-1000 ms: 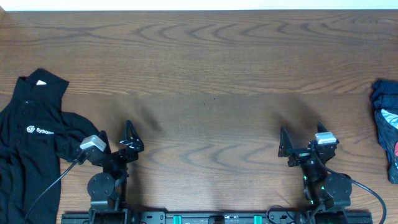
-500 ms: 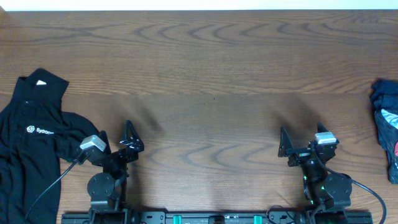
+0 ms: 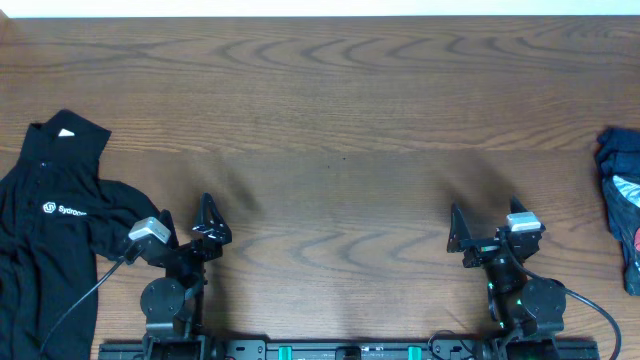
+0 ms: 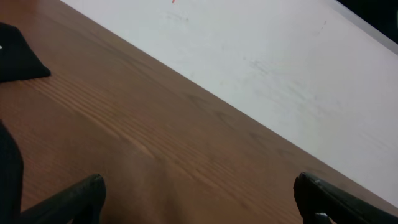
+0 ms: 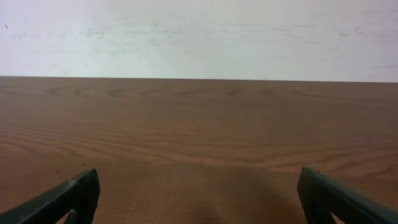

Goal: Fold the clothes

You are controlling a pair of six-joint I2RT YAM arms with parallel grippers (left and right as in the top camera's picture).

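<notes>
The only writing that could be read was a small white logo point(image 3: 64, 210) on the chest of the black collared shirt point(image 3: 40, 265) at the left of the surface point(image 3: 340, 110). It was a round emblem followed by letters resembling "Sydro", the rest hidden by cloth.

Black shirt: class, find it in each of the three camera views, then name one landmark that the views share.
Overhead: the black shirt lies at the left edge.
Left wrist: a corner of it shows at the upper left.
Right wrist: not in it.
Shared landmark: the wooden table.
</notes>
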